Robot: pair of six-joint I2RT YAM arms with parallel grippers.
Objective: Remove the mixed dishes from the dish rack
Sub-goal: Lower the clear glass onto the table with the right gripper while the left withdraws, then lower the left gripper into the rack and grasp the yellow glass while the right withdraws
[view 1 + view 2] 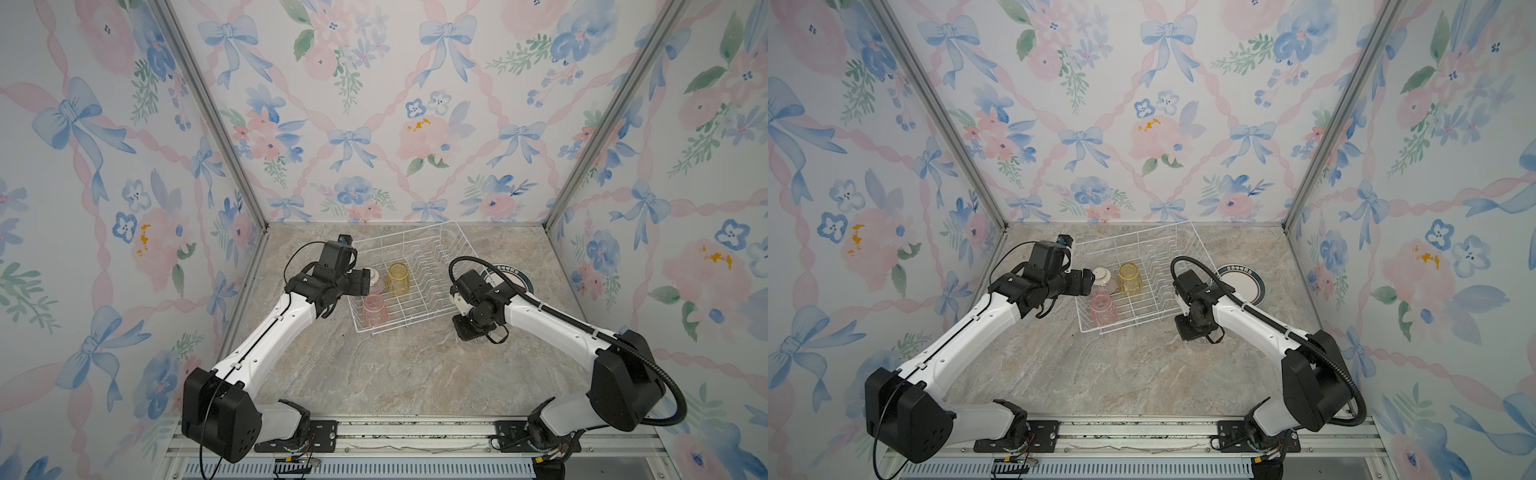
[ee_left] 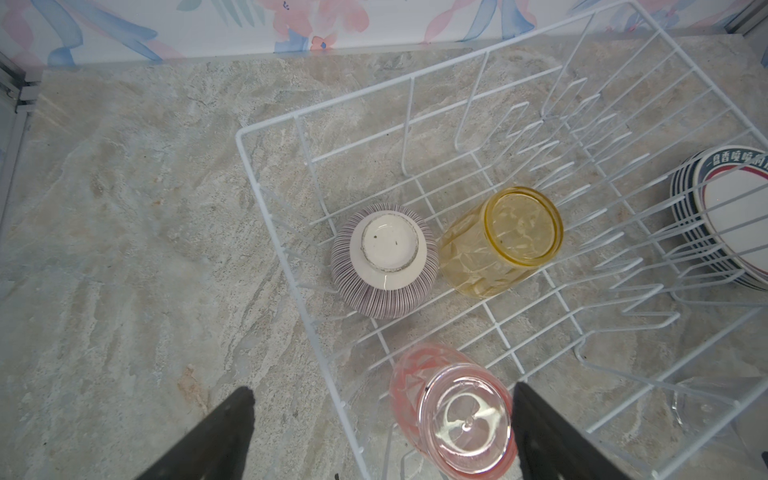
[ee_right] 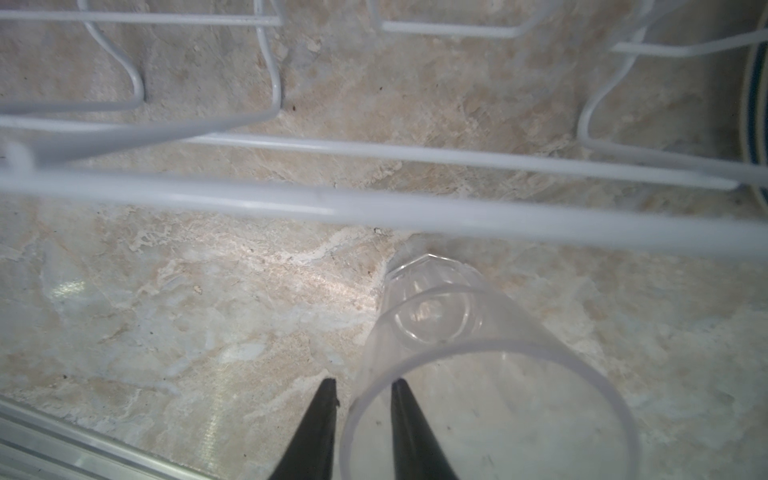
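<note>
Plates [image 1: 1239,286] are lying at the dish rack's [image 2: 353,95] 3 o'clock, parted right gripper [image 3: 363,384] straddling the clear tumbler's [image 3: 478,374] rim; bowl [image 2: 384,257], yellow tumbler [image 2: 503,241] and pink tumbler [image 2: 453,411] are awaiting the released left gripper [image 2: 384,388].

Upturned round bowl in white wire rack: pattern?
Bowl: fine purplish stripes on white; left wrist view.

We see a robot test booth (dressed homely): floral wallpaper panels [image 1: 374,83] in aluminium framing [image 1: 210,112], marble-look tabletop [image 1: 395,374], arms [image 1: 270,328] bolted to a metal rail [image 1: 415,434]

Three tumblers [image 2: 511,232] [image 2: 453,411] [image 3: 478,374], one bowl [image 2: 384,259], one rack [image 2: 296,117], stacked plates [image 2: 731,216]
</note>
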